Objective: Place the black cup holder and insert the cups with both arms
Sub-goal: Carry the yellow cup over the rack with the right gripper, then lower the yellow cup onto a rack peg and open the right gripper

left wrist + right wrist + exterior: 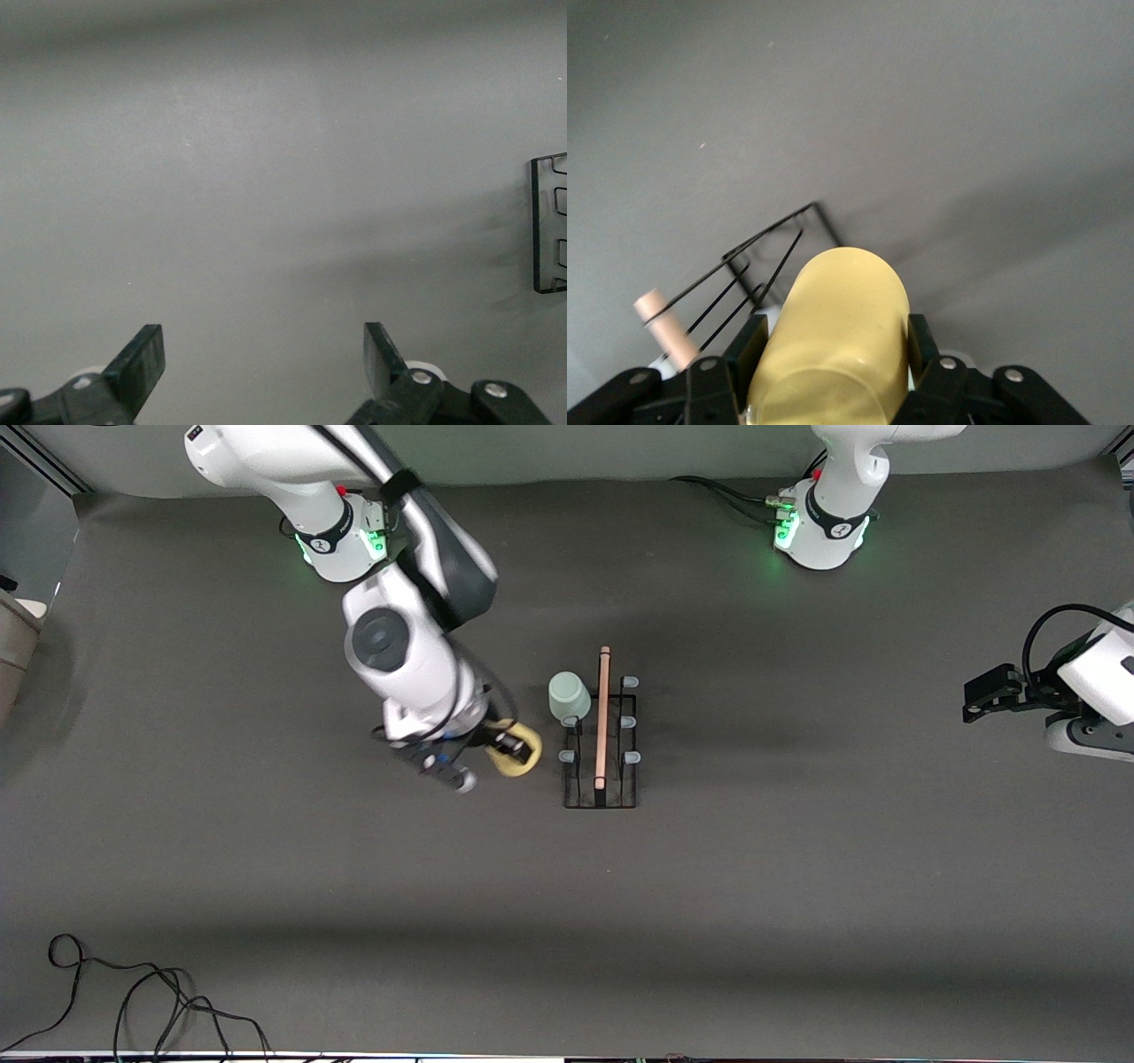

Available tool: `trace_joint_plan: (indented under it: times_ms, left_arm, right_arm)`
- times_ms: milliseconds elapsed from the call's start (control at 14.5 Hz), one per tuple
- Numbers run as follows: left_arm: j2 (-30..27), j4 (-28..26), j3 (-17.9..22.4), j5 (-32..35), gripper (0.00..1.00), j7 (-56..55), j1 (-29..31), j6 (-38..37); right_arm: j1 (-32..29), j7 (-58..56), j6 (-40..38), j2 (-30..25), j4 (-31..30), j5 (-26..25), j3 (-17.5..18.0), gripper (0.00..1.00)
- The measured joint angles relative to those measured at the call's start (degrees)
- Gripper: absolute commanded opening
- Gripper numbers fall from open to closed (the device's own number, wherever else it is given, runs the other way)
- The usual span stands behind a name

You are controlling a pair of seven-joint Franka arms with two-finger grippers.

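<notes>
The black cup holder (601,804) stands mid-table, its wooden rod (603,717) pointing toward the front camera. A pale green cup (568,695) sits upside down on the peg farthest from the camera, on the right arm's side. My right gripper (512,749) is shut on the yellow cup (524,755), held on its side just beside the holder. In the right wrist view the gripper (833,347) clamps the yellow cup (842,319), with the holder's wires (762,257) close by. My left gripper (977,707) waits open and empty at the left arm's end, also in its wrist view (263,354). The light blue cup is out of view.
Loose black cables (133,992) lie at the table edge nearest the camera, toward the right arm's end. A beige object (13,638) sits off that end of the table. A dark ridged piece (549,221) shows at the edge of the left wrist view.
</notes>
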Motion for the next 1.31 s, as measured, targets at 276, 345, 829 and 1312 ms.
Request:
trace_joint_plan:
  times_ms: [276, 345, 829, 1312]
  left_arm:
    - [0.1, 0.0, 0.0, 0.0, 1.0, 0.0, 0.0, 0.0]
    - [0.1, 0.0, 0.0, 0.0, 1.0, 0.0, 0.0, 0.0]
    - [0.3, 0.0, 0.0, 0.0, 1.0, 0.0, 0.0, 0.0]
    - [0.4, -0.4, 0.0, 0.0, 1.0, -0.1, 0.0, 0.0]
  right_arm:
    - [1.7, 5.9, 0.1, 0.6, 1.5, -1.1, -0.1, 0.0]
    - [1.6, 6.5, 0.2, 0.9, 1.7, -1.8, -0.3, 0.0]
    - [1.6, 9.0, 0.4, 7.6, 9.5, -2.5, -0.9, 0.0]
    - [3.0, 9.5, 2.9, 11.7, 11.2, -2.7, -0.8, 0.0]
